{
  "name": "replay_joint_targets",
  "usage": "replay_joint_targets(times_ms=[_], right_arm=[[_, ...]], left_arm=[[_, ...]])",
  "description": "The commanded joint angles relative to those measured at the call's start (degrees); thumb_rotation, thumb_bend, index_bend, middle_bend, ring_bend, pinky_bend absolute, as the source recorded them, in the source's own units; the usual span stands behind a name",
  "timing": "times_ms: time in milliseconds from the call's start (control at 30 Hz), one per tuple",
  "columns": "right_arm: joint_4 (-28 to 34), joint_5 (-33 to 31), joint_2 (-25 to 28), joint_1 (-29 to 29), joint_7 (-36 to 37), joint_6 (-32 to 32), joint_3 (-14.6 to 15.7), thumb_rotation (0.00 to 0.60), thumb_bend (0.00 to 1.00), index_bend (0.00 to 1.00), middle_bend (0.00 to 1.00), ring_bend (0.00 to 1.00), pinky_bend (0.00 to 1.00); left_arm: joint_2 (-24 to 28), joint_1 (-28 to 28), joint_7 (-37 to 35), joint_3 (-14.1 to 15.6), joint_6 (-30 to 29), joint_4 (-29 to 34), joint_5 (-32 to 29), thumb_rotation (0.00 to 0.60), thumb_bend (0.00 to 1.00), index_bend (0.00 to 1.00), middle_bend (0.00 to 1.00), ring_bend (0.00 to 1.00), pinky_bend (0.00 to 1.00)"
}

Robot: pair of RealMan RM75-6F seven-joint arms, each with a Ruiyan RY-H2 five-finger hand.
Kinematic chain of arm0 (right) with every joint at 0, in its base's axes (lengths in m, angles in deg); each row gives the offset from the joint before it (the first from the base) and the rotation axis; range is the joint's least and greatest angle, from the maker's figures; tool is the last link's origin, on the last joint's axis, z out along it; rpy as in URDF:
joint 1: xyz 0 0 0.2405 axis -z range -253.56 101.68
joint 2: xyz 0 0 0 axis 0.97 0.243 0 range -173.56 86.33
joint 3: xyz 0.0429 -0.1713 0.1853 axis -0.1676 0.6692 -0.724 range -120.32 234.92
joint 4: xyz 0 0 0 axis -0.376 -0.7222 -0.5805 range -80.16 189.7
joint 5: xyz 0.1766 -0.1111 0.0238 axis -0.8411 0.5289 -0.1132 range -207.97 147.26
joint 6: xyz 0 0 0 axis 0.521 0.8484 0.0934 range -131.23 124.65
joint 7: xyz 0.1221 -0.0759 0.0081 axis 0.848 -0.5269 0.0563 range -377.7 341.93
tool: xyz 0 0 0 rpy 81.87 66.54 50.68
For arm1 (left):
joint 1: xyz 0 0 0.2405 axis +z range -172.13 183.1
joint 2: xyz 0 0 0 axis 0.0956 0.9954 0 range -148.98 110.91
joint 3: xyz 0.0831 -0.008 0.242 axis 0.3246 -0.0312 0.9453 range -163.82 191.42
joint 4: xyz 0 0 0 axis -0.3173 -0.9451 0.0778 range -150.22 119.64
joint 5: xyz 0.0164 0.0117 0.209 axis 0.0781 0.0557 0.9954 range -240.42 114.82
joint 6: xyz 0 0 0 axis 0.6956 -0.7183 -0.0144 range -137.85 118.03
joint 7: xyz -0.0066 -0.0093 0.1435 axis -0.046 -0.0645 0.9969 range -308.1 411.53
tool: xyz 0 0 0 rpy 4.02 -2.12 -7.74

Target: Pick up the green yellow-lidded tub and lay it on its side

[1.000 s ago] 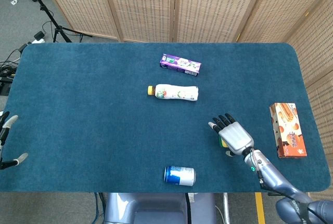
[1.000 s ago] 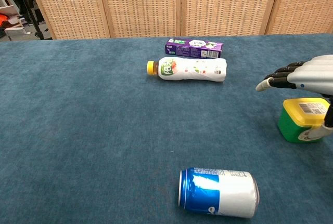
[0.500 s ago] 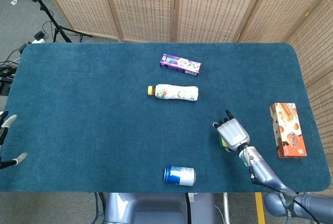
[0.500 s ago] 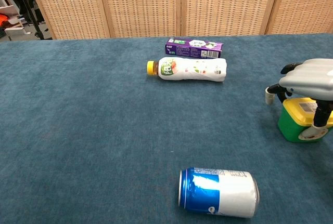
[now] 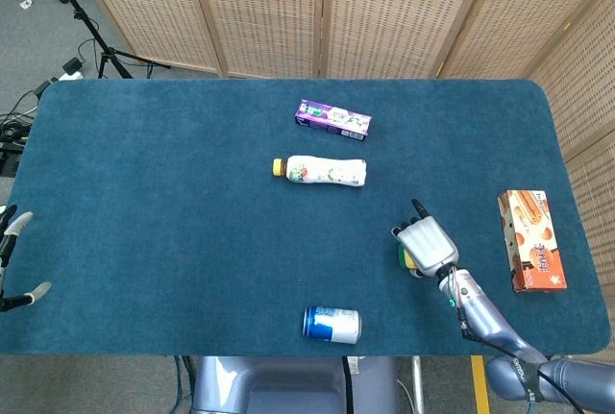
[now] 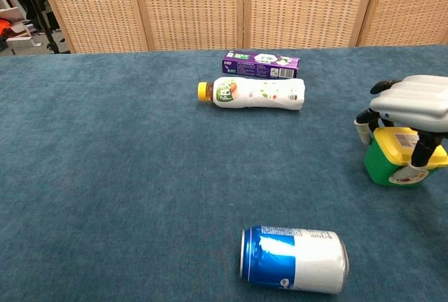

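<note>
Lying nearest, on its side on the blue table (image 6: 105,176): one blue-and-white can (image 6: 294,259), closed, contents not visible

Sitting to the right of the can and a little further back: one green yellow-lidded tub (image 6: 390,162), lid on, tilting slightly off upright, near the table's right front area; contents hidden

Gripping that tub from above: the right hand (image 6: 409,106), palm down over the lid, fingers (image 6: 420,153) curling down the left side of the tub and the thumb pressing at its front; in the head view, covering nearly all of the tub (image 5: 405,256) with the right hand (image 5: 424,244), forearm running back toward the table's near right corner

Showing only at the far left edge of the head view: the left hand (image 5: 13,258), off the table, holding nothing, two fingertips spread apart

Lying at the right edge: one orange biscuit box (image 5: 530,239), flat, closed

Lying mid-table: one white bottle (image 6: 253,93) with a yellow cap, on its side, cap pointing left

Lying furthest, just behind the bottle: one purple carton (image 6: 261,64), flat, closed
</note>
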Motion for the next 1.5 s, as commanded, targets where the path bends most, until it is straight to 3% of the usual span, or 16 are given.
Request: replay_joint_targets(times_ms=[33,233,400,567,767,1033,1067,1133,1200,1267,1500], right_arm=[[-0.2,6.3,0.8,1.3,7.3,2.9,-0.7,0.600,0.44,0.52,0.59,0.47,0.10],[-3.7,14.2,1.5,3.3,24.6,6.5,-1.4,0.600,0.52,0.52,0.59,0.47,0.14],[-12.1,18.1,-2.8,6.3,46.0,11.7,-2.2,0.600,0.59,0.52,0.59,0.47,0.15],[-22.9,19.6,-8.7,8.4,61.8,14.4,-2.1,0.600,0.66,0.52,0.59,0.47,0.15],[-39.3,21.0,-17.5,10.4,74.5,16.7,-1.6,0.600,0.72,0.53,0.59,0.47,0.15],[-52.6,23.1,-25.2,11.5,82.9,18.0,-0.7,0.600,0.72,0.53,0.58,0.47,0.15],[-53.5,23.5,-25.5,11.5,83.6,18.0,-0.3,0.600,0.70,0.51,0.55,0.44,0.15],[-55.1,25.6,-25.2,11.4,85.8,17.9,1.5,0.600,0.64,0.38,0.39,0.28,0.14],[-55.6,27.1,-24.3,11.3,87.3,17.8,3.0,0.600,0.55,0.12,0.10,0.05,0.07],[-54.6,28.2,-22.9,11.5,88.7,20.0,3.3,0.600,0.52,0.01,0.00,0.00,0.01],[-50.7,29.3,-19.3,12.8,86.8,27.3,2.1,0.600,0.50,0.00,0.00,0.00,0.00]], left_arm=[[0.0,0.0,0.1,0.1,0.1,0.0,0.1,0.600,0.00,0.00,0.00,0.00,0.00],[-0.2,0.0,0.5,0.1,-0.1,0.1,0.3,0.600,0.00,0.00,0.00,0.00,0.00],[-0.7,-0.2,1.7,0.3,0.3,0.0,0.3,0.600,0.00,0.00,0.00,0.00,0.00],[-1.1,-0.4,2.6,0.3,0.6,0.2,0.0,0.600,0.00,0.00,0.00,0.00,0.00],[-1.4,-0.4,3.6,0.4,0.8,0.5,-0.2,0.600,0.00,0.00,0.00,0.00,0.00],[-1.5,-0.8,3.8,0.2,1.8,0.5,-1.0,0.600,0.00,0.00,0.00,0.00,0.00],[-1.5,-0.8,3.7,0.2,1.7,0.5,-1.0,0.600,0.00,0.00,0.00,0.00,0.00],[-1.4,-0.7,3.6,0.2,1.6,0.5,-1.0,0.600,0.00,0.00,0.00,0.00,0.00],[-1.4,-0.6,3.6,0.1,1.4,0.5,-1.0,0.600,0.00,0.00,0.00,0.00,0.00],[-1.4,-0.6,3.9,0.2,1.2,0.5,-0.8,0.600,0.00,0.00,0.00,0.00,0.00],[-1.4,-0.5,4.0,0.3,1.0,0.6,-0.7,0.600,0.00,0.00,0.00,0.00,0.00]])
